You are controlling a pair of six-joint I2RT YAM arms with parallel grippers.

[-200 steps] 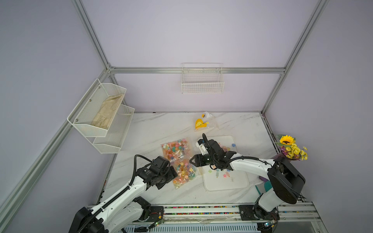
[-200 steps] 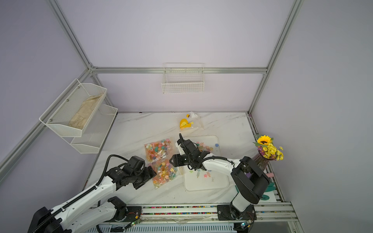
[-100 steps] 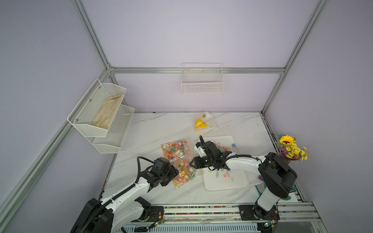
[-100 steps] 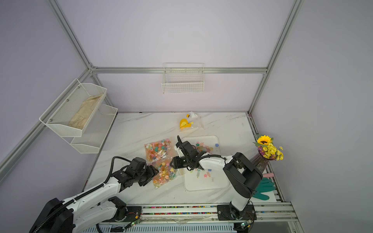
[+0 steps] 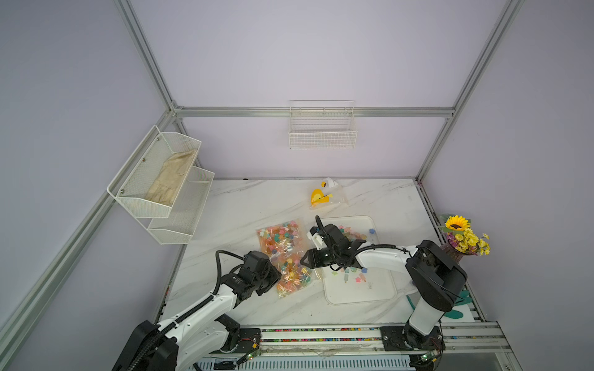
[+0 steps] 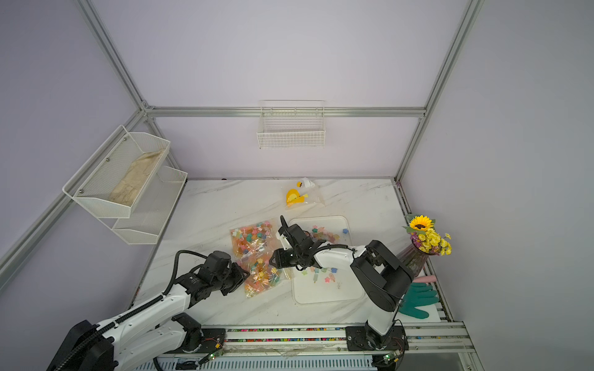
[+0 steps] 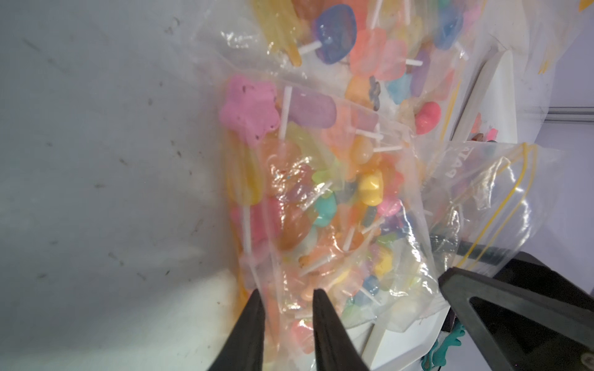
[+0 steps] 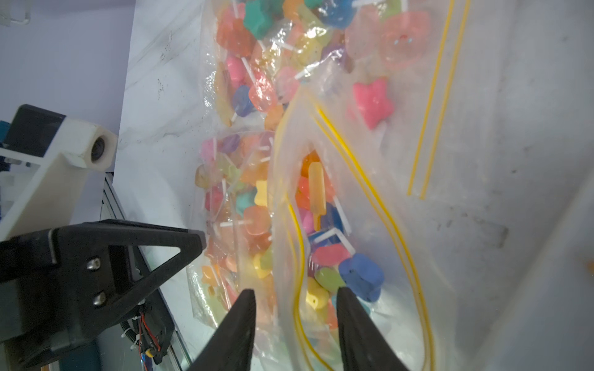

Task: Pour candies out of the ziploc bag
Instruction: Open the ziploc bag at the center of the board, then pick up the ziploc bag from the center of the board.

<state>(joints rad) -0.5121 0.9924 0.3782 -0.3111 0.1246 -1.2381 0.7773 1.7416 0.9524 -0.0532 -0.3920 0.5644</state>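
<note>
A clear ziploc bag full of candies lies on the marble table just left of the white tray. My left gripper is at the bag's sealed near-left corner, jaws narrowly apart with plastic and sweets pinched between them. My right gripper is at the bag's yellow-lined mouth. Its jaws stand wider, with the mouth's edge and a few candies between them. Loose candies lie on the tray.
A second candy-filled bag lies flat just behind the first, touching it. Further back is a small bag with a yellow item. A flower vase stands at the right edge, a teal glove near it, and wire shelves on the left wall.
My left gripper has moved in onto the bag's corner and its jaws have closed down from wide. The right gripper's jaws have narrowed around the bag's mouth.
</note>
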